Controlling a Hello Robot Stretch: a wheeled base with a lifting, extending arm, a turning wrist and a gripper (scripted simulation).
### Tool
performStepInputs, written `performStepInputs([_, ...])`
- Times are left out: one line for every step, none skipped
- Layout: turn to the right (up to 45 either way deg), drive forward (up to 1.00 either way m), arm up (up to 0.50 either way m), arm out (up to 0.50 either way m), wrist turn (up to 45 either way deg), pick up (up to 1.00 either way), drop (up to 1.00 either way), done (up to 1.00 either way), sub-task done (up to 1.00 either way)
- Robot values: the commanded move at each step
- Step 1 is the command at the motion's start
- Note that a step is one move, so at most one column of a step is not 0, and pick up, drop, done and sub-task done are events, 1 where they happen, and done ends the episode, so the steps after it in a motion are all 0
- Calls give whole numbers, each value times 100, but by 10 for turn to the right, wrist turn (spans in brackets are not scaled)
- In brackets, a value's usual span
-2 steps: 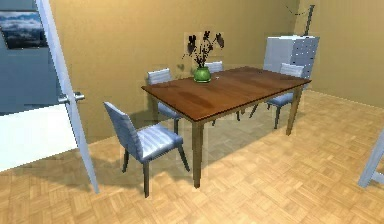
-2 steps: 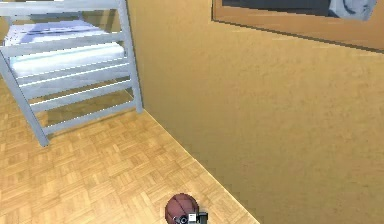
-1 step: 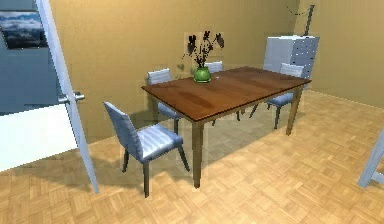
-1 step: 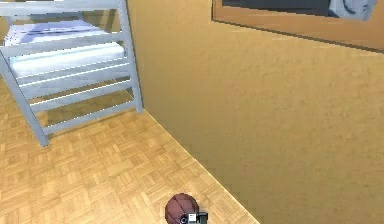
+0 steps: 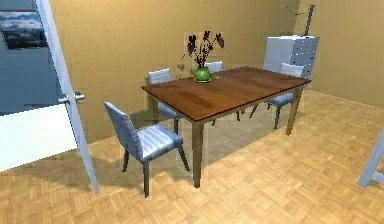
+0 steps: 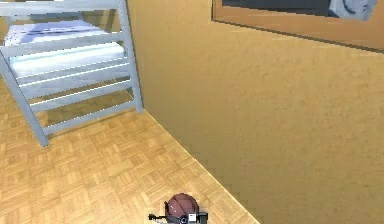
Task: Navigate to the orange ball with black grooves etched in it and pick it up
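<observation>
Orange-brown and round, the small ball (image 6: 182,206) sits at six o'clock in the arm side view, at the very bottom edge. It lies over the pale wooden parquet floor (image 6: 90,170) and just beside the foot of the plain ochre wall (image 6: 260,110). Its colour and shape fit the task's ball, and dark grooves show curving over it. Thin dark parts of the robot's two-finger gripper (image 6: 163,216) show at its base, toward seven o'clock. I cannot tell how the jaws stand, nor whether the gripper holds anything, since I cannot see if the ball rests on the floor or hangs clear. If it rests there, the spot makes sense: a loose ball tends to stop where floor meets wall. By my reading the drive is done and the grasp is the step in hand.

Further out, at ten o'clock, a white slatted bed frame carries a mattress and bedding, probably set near the wall to keep the floor free. At one o'clock a dark-framed picture (image 6: 300,15) hangs high on the wall.

In the forward view a long dark wooden table (image 5: 225,92) stands at the centre, with a green pot (image 5: 202,73) of dark leaves at twelve o'clock on its top. Grey-blue chairs (image 5: 145,138) are drawn close around it, as for seating. A white dresser (image 5: 290,50) stands in the corner at two o'clock and a white door (image 5: 50,110) stands ajar at nine o'clock
</observation>
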Motion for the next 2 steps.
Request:
performStepInputs([0, 0, 0, 0, 270, 0, 0, 0, 0])
performStepInputs([0, 0, -30, 0, 0, 0, 0, 0, 0])
